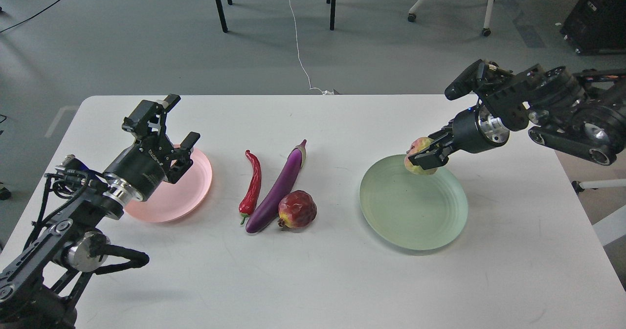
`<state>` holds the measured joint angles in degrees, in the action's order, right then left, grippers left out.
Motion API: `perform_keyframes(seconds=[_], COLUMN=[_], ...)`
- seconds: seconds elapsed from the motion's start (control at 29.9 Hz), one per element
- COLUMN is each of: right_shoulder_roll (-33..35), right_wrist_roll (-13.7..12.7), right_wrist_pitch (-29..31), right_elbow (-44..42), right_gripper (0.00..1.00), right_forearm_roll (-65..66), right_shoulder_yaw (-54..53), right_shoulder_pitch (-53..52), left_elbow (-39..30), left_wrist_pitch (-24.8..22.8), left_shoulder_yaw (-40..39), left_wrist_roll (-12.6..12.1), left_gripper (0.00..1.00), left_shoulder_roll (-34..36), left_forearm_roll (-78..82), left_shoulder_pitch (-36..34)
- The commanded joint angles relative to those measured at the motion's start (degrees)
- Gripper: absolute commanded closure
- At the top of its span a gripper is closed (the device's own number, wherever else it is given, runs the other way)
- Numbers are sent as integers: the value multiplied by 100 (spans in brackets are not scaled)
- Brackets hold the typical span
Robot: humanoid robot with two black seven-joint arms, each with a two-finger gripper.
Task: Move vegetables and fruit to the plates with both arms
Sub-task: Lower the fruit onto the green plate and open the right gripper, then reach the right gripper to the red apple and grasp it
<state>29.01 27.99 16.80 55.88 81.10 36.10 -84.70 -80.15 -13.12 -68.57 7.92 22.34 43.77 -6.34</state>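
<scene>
My right gripper (424,159) is shut on the yellow-green fruit (416,148) and holds it in the air over the far edge of the pale green plate (413,211). The plate holds nothing. A red chili pepper (252,182), a long purple eggplant (279,186) and a dark red pomegranate (297,209) lie together at the table's middle. My left gripper (180,128) is open and empty above the far left part of the pale pink plate (188,192).
The white table (313,280) ends at the far edge behind the plates. Beyond it on the floor stand black table legs (218,4), a white cable (298,40) and a wheeled chair base (452,1).
</scene>
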Motion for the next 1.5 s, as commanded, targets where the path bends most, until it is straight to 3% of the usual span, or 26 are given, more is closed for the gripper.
perform_keyframes(seconds=[0.0, 0.03, 0.2, 0.43, 0.64, 0.9, 1.47], right_shoulder_roll=[105, 96, 17, -228, -1413, -2901, -2901], right_wrist_roll=[1, 1, 1, 1, 1, 1, 1], right_wrist_pitch=[-37, -46, -46, -11, -10, -89, -511], right_elbow=[19, 19, 19, 545, 626, -410, -693], right_gripper=[24, 17, 5, 5, 5, 5, 5], right_forearm_roll=[37, 37, 11, -199, -894, -912, -1553], right_shoulder_yaw=[-6, -32, -146, -314, -279, -156, -173], right_shoulder_pitch=[234, 287, 305, -397, -627, -311, 261], left_elbow=[0, -9, -70, -79, -141, -202, -202], left_wrist_pitch=[3, 3, 12, -6, 3, 12, 12], left_shoulder_yaw=[-7, -7, -7, -7, -7, -16, -16], left_wrist_roll=[8, 8, 8, 25, 17, 17, 17], left_gripper=[2, 2, 2, 2, 2, 2, 2], left_shoulder_roll=[-2, -2, 25, 69, 95, 174, 174], left_forearm_roll=[0, 0, 0, 0, 9, 0, 0], left_shoulder_pitch=[-7, -7, 1, -7, 1, 19, 45])
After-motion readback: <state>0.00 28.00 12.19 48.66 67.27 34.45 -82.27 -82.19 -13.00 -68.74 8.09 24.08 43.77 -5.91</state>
